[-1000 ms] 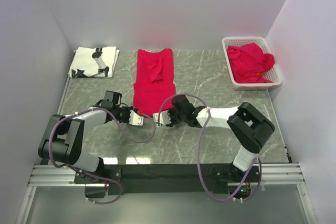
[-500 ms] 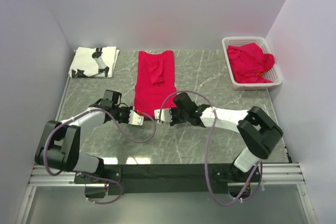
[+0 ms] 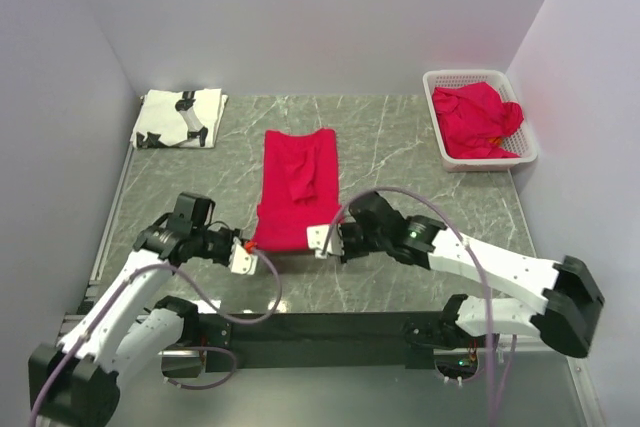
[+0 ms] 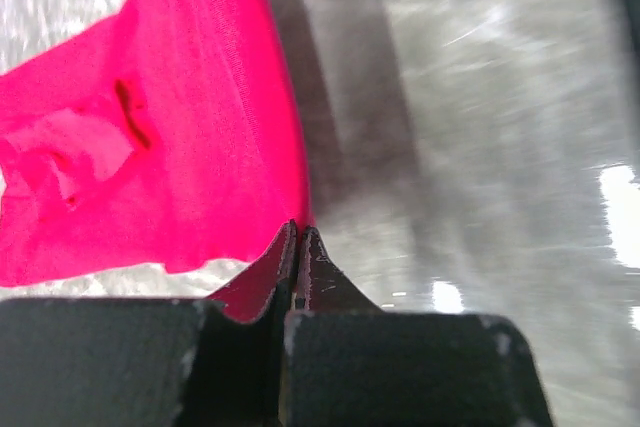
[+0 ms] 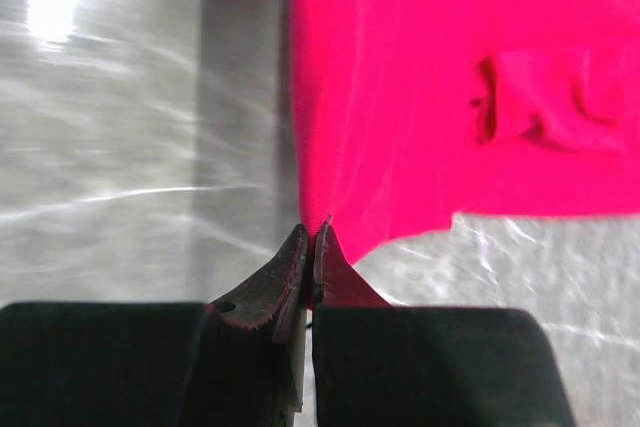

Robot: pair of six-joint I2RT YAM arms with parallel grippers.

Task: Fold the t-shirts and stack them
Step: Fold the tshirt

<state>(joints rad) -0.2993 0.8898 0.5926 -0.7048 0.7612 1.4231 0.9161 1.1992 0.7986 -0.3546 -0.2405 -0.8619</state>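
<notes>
Here your left gripper (image 4: 298, 245) and right gripper (image 5: 312, 245) each hold a near hem corner of the red t-shirt (image 3: 295, 187), jaws clamped tight on the cloth.

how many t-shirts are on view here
3 for sure: a red shirt spread mid-table; a folded white printed shirt at the far left corner; a red heap in the basket at far right, which may be more than one shirt.

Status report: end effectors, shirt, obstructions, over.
Both shut: left end effector, right end effector, each pinching a near corner of the red t-shirt. Nothing blocking.
</notes>
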